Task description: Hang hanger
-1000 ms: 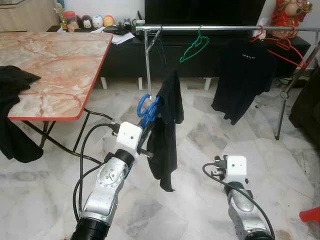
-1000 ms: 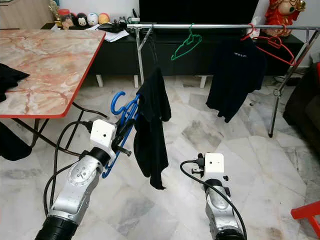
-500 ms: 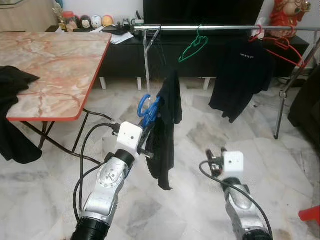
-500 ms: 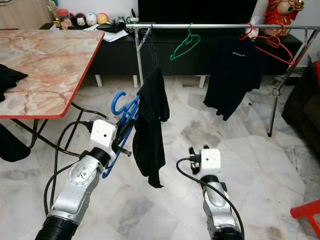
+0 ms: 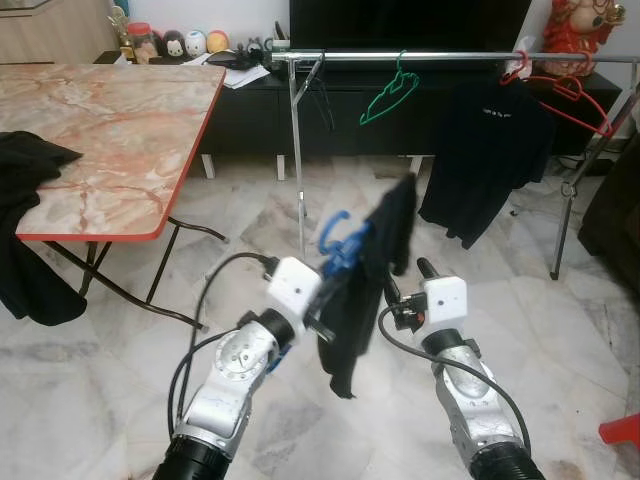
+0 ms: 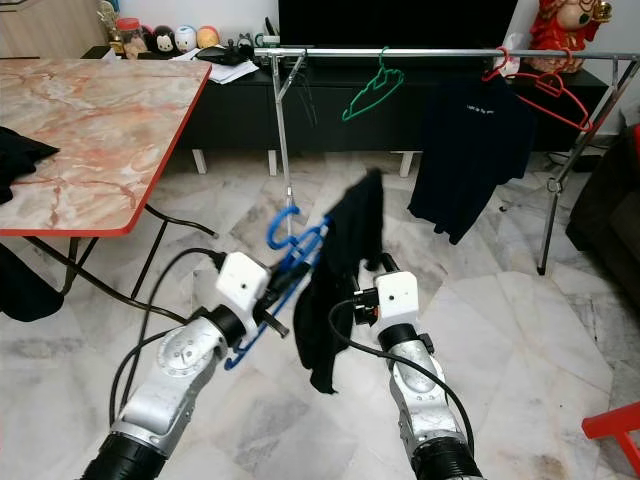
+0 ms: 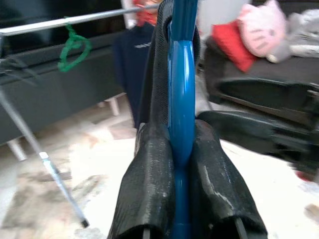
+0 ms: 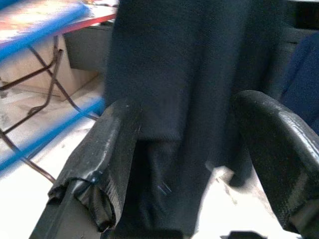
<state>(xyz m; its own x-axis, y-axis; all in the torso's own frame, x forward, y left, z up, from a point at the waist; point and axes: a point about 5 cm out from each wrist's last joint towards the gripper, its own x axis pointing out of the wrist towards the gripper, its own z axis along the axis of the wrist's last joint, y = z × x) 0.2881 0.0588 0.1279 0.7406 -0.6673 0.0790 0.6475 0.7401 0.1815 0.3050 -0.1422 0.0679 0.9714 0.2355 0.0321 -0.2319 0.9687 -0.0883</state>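
Observation:
A blue hanger [image 5: 341, 243] with a black garment [image 5: 376, 268] draped over it is held upright in front of me. My left gripper [image 7: 180, 144] is shut on the hanger's blue bar, low down. My right gripper [image 8: 194, 164] stands open right beside the hanging garment [image 8: 189, 84], its fingers [image 5: 421, 268] pointing at the cloth; whether they touch it I cannot tell. Farther back, a silver clothes rail [image 5: 450, 57] runs across the room. It carries an empty green hanger [image 5: 388, 95], a black shirt [image 5: 490, 150] and a red hanger [image 5: 562, 95].
A marble-topped table [image 5: 110, 130] with a red edge stands at the left, a black cloth [image 5: 25, 160] hanging off it. A dark TV cabinet [image 5: 250, 110] lies behind the rail. A red stool corner [image 5: 620, 430] shows at the lower right. White marble floor lies between me and the rail.
My left arm has swung the hanger and garment to the right, toward the middle. My right gripper has risen and moved left, up against the garment.

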